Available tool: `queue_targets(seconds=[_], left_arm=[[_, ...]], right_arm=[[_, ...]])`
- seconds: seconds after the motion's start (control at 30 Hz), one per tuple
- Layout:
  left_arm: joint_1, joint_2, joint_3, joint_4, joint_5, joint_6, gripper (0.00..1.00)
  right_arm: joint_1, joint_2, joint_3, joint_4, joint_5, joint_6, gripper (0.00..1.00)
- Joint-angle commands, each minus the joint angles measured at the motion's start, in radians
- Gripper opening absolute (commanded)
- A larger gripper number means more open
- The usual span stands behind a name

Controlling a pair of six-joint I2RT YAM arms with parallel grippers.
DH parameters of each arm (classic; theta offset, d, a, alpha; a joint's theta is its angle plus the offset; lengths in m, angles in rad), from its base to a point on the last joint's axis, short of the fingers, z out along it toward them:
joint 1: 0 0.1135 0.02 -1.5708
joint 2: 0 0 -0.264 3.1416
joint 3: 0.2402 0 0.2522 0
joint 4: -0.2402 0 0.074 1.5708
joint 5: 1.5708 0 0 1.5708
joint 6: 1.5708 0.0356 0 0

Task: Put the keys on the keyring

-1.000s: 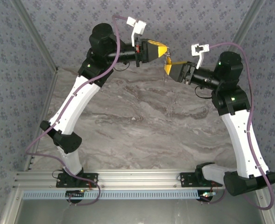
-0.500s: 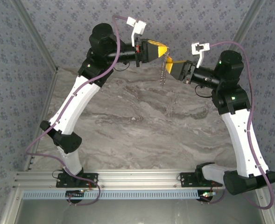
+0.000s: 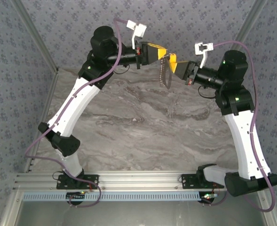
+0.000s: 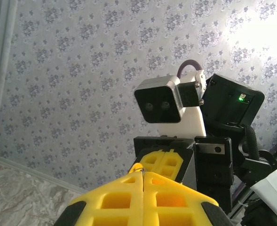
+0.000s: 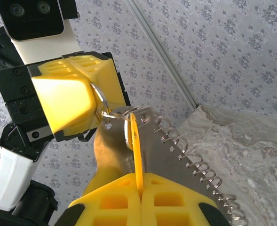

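Left gripper [image 3: 162,51] and right gripper [image 3: 172,59] are meeting tip to tip high over the far edge of the marble table [image 3: 143,117] in the overhead view. Both are pressing their yellow fingers together, and a coiled chain [image 3: 164,75] is hanging from the spot where they are meeting. Ring and key are too small for us to pick out from up there.

From the left wrist, we are seeing the left fingers [image 4: 114,200] shut flat against each other. A sliver of wire is poking out at the seam, and we are taking it for the keyring's edge. The right gripper is sitting just beyond, nose to nose.

From the right wrist, we are seeing the right fingers [image 5: 110,202] clamping the key [image 5: 137,146], its yellow head standing edge-on out of the seam. The left gripper is pinching the keyring [image 5: 103,101] at its tip. We cannot tell whether key and ring wire are touching or just beside each other. The chain is trailing down to the right, alongside the key.

We are judging the step to be threading the key onto the ring. To do it well, we are advising small, slow moves: holding the ring steady with the left arm and sliding the key along the wire, not pushing across it. We are wanting both grips firm, since a slip would be dropping the key to the table, and the hanging chain could be snagging.
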Motion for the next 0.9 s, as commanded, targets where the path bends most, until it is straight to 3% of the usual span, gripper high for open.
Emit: queue_targets(seconds=[0.0, 0.33, 0.87], left_arm=[[0.013, -0.073, -0.008, 0.055, -0.019, 0.028, 0.0], [0.02, -0.097, -0.039, 0.053, -0.002, 0.031, 0.0], [0.018, -0.101, -0.047, 0.065, 0.026, 0.015, 0.0]], right_arm=[[-0.02, -0.031, 0.026, -0.039, 0.006, -0.028, 0.0], [-0.027, -0.008, 0.063, -0.006, -0.008, -0.003, 0.0], [0.046, 0.095, 0.22, -0.007, -0.002, -0.007, 0.0]])
